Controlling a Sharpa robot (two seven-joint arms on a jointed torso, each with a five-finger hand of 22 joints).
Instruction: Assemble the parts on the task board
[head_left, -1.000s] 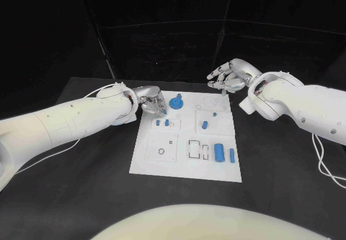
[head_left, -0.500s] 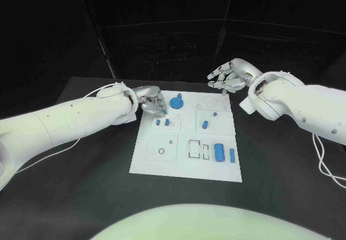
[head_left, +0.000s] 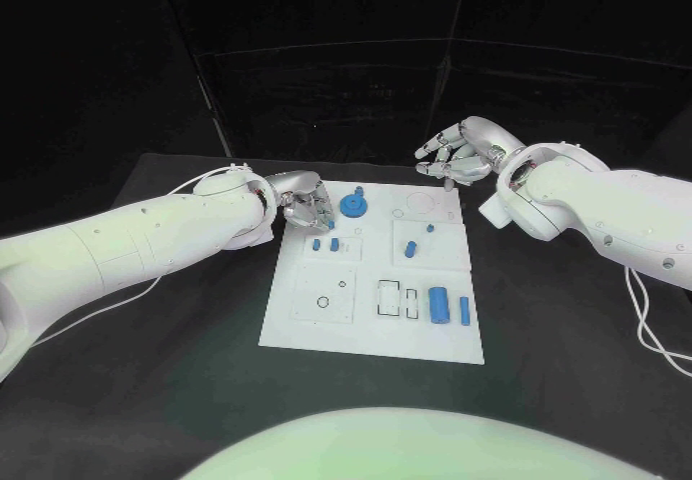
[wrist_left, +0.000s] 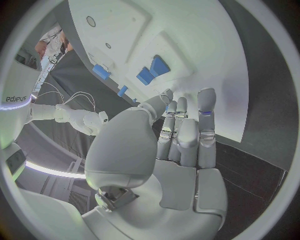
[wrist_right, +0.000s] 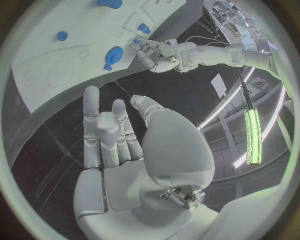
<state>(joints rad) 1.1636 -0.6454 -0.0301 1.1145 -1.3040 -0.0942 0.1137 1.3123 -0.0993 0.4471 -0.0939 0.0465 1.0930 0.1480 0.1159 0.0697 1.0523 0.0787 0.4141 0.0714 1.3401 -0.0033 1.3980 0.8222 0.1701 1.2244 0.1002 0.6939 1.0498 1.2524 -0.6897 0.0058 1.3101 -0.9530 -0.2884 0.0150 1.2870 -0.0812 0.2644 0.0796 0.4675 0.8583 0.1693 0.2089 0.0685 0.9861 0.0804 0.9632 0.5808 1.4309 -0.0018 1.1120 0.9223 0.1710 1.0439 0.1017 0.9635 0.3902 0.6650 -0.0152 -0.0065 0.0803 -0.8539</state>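
Black table (head_left: 173, 380) — task board (head_left: 368, 335) between hands

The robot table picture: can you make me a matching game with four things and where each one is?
Things:
1. left robot hand
2. right robot hand
3. round blue part
4. two long blue parts

Places:
A. near edge of the task board, right side
B. past the board's far right corner, over the black table
C. at the board's far left corner
D. on the board's far end, just beside the left robot hand

Pairs: 1-C, 2-B, 3-D, 4-A
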